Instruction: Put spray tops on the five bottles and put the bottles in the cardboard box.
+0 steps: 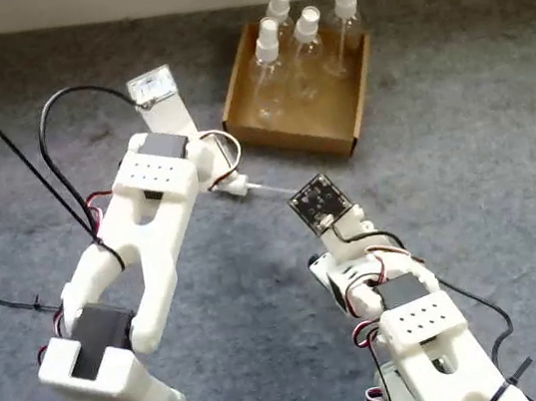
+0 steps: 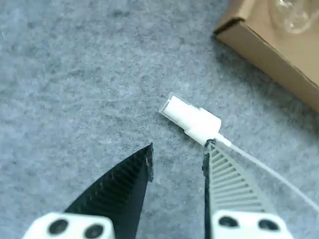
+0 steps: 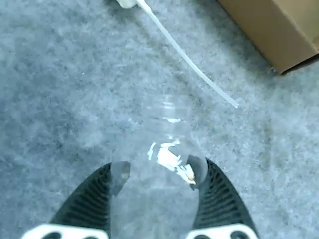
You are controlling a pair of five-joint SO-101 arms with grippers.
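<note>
Your left gripper [image 2: 179, 149] is hovering open; spray top [image 2: 192, 119] is lying just ahead of its fingers [image 2: 229, 184], axis slanting across the gap. Your right gripper [image 3: 159, 172] is clamping the bottle [image 3: 167, 144].

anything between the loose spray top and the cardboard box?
Nothing but bare grey carpet between the spray top and the cardboard box, as the left wrist view shows.

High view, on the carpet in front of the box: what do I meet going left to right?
White left arm → small white plastic spray top with thin tube → white right arm, its pincer holding a clear plastic bottle.
</note>
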